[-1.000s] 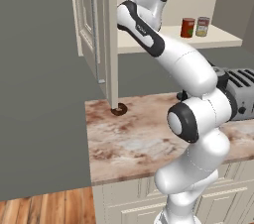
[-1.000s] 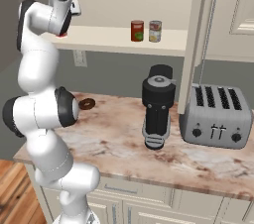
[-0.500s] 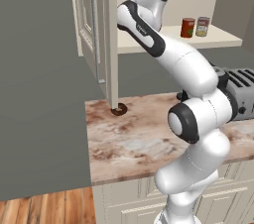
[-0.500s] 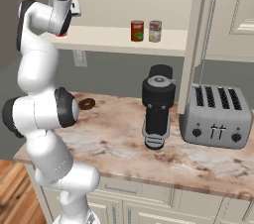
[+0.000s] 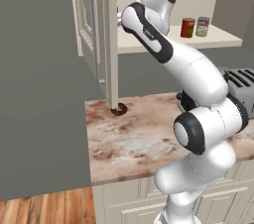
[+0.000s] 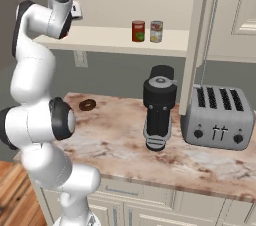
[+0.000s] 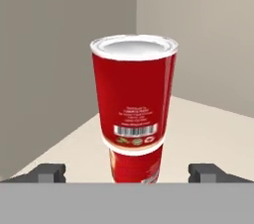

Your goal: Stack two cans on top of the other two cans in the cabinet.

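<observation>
One red can [image 7: 134,89] already sits stacked on another near the cabinet shelf's [image 6: 110,42] left end, tool [image 7: 128,172] open around it, leaving the two cans [image 6: 147,31] further right unstacked.

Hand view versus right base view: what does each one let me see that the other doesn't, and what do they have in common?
Hand view: a red can standing on top of a lower can, close up, with the gripper open and its tips clear of them on either side. Right base view: two more cans side by side, a red-labelled can and a pale can, plus the counter with a toaster, a black machine and a doughnut. Both: the beige cabinet shelf.
</observation>
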You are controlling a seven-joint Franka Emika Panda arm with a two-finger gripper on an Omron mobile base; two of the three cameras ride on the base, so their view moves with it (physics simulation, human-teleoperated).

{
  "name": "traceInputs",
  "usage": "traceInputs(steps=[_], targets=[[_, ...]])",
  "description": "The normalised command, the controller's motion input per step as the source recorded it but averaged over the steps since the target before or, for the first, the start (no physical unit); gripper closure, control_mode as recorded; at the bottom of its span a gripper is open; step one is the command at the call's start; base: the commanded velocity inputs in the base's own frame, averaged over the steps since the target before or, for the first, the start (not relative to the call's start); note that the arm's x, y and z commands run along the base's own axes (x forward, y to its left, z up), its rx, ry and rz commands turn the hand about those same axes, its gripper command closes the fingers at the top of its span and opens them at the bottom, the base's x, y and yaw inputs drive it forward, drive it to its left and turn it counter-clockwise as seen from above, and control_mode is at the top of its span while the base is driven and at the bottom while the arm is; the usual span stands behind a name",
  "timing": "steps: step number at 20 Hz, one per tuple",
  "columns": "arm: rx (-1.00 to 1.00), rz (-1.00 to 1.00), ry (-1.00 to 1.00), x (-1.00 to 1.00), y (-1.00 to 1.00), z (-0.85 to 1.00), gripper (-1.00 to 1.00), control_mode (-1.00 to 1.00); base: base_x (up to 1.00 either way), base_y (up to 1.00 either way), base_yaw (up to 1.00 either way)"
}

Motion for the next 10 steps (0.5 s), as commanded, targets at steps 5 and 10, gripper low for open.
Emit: traceInputs(steps=[5,10], targets=[[0.0,-0.08,-0.03,-0.55,-0.33,-0.11,-1.0,-1.0,0.0,0.0,0.0],[0.0,-0.16,0.0,-0.45,-0.26,0.0,-1.0,-1.0,0.0,0.0,0.0]])
